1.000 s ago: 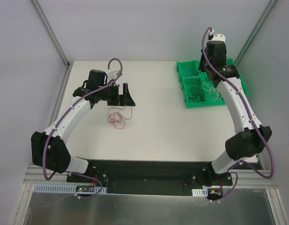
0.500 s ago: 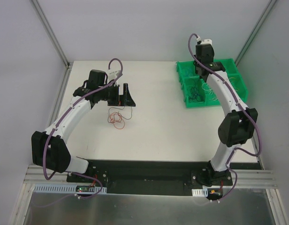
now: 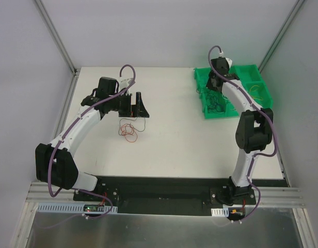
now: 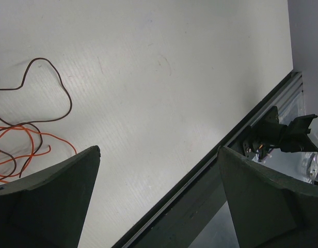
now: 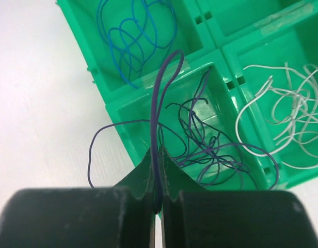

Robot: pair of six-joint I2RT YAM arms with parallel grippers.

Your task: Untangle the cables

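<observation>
The right gripper [image 5: 157, 155] is over the green tray [image 5: 123, 111] at the far right corner of the table [image 3: 174, 139]. Its fingers are pressed together on a purple cable [image 5: 159, 98]. The cable stands out past the fingertips as a narrow loop, its long axis in line with the fingers. One end trails over the tray's rim toward the bare table.

Straight ahead of the fingertips is the compartment holding the other purple cables [image 5: 216, 150]. The blue cables [image 5: 133, 36] lie in the compartment beyond it and the white cables [image 5: 293, 119] in the one to the side. Releasing here would likely drop the loop among its own colour, though the trailing end may hang outside.

The left gripper [image 4: 159, 150] hovers with its fingers wide apart and nothing between them. An orange cable [image 4: 32, 133] and a brown cable [image 4: 66, 95] lie tangled on the table just beside its one finger, toward the near edge. The left arm is much the nearer to them.
</observation>
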